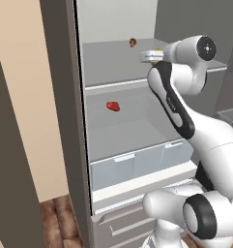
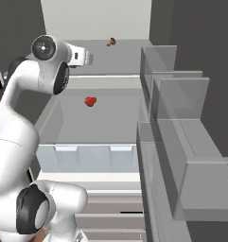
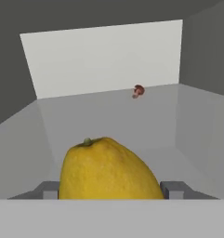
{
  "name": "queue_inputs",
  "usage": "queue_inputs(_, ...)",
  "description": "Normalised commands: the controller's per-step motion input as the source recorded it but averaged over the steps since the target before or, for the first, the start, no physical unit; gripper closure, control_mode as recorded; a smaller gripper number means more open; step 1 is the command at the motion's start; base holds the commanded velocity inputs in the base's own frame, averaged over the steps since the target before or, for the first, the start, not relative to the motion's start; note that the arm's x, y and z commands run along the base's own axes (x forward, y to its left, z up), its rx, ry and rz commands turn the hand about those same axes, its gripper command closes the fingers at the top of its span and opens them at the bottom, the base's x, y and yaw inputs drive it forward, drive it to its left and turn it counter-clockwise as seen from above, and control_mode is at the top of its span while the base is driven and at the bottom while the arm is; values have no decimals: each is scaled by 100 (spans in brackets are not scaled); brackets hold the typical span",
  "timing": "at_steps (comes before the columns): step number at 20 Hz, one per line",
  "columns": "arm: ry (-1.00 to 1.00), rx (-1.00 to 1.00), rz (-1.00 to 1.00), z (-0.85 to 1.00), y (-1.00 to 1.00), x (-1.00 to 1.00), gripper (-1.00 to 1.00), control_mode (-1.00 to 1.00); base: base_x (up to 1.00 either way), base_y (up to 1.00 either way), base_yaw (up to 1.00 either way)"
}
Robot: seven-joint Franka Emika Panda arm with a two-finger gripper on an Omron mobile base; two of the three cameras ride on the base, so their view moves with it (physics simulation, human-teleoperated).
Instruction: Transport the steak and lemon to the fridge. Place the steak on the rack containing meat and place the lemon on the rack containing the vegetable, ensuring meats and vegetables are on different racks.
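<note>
The lemon (image 3: pixel 106 167) sits clamped between the gripper (image 3: pixel 108 189) fingers, held just over the near part of the rack containing the vegetable (image 1: pixel 113 63) — so the lemon leg of the task looks nearly done, with only the set-down and release left. The vegetable (image 3: pixel 138 91) lies well beyond it, at the far edge of the same grey shelf against the pale back wall. One shelf lower in the fridge (image 1: pixel 79 121), the meat (image 1: pixel 113 106) rests alone toward the left of its rack; the steak is not beside it, so that half of the job appears still to be done. The upper shelf is flat, smooth and bare apart from the small vegetable — there is plenty of open surface ahead of the lemon, though a round fruit on a slick shelf could well roll once let go. Below the meat's rack are clear-fronted bins (image 1: pixel 137 164) and pale drawers, and on the right the open door carries translucent door ledges (image 2: pixel 179 99); dark cabinets flank the fridge.
</note>
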Motion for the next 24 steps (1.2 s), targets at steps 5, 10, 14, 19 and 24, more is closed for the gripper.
queue_inputs(5, 5, 1, 4, -46, -1, 89, 100, -100, 0, 0, 0)
queue_inputs(10, 8, 1, 2, -40, 0, 88, 100, -100, 0, 0, 0)
queue_inputs(14, 8, 1, 2, -29, 0, 80, 100, -100, 0, 0, 0)
queue_inputs(19, 9, 0, 4, -57, 0, 67, 100, -100, 0, 0, 0)
queue_inputs(24, 3, 0, 7, -79, 0, 68, -100, -100, 0, 0, 0)
